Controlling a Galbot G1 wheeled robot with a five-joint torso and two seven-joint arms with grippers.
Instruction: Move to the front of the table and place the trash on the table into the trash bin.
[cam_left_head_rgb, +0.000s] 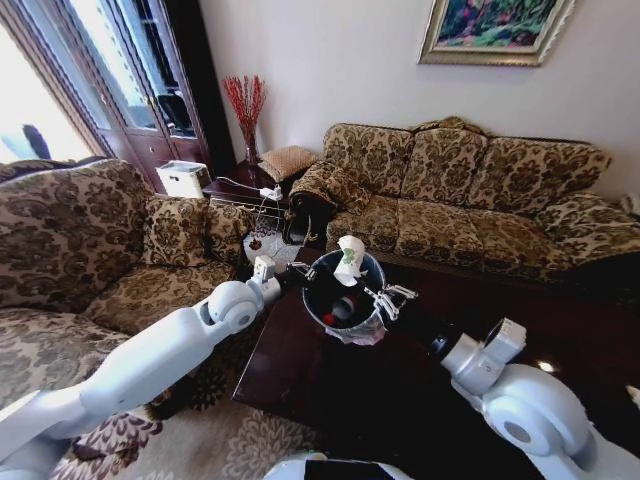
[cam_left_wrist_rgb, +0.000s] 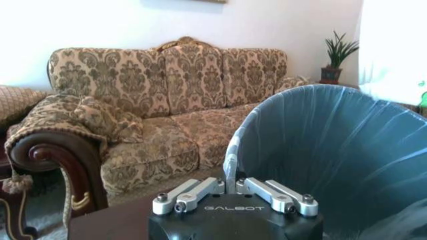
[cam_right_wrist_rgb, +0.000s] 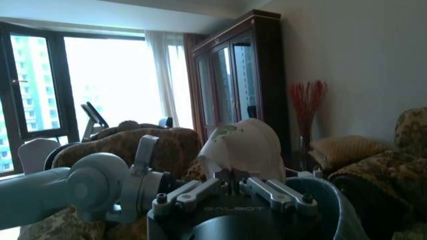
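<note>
Long floral sofa (cam_left_head_rgb: 470, 195) stands against the far wall, framed painting (cam_left_head_rgb: 495, 28) above it. Second floral sofa (cam_left_head_rgb: 85, 235) at left, patterned cushion (cam_left_head_rgb: 175, 230) on it. Dark glass-door cabinet (cam_left_head_rgb: 150, 80) in the corner. Vase of red twigs (cam_left_head_rgb: 246, 110) on side table (cam_left_head_rgb: 240, 188); white box (cam_left_head_rgb: 183, 178) just beside. Potted plant (cam_left_wrist_rgb: 337, 60) past the sofa's far end.

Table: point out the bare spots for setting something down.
Bare dark wood lies on the table between the two arms, before the bin, and rightward beside the sofa. It is crowded at the bin, where the left pincer and right pincer meet.
</note>
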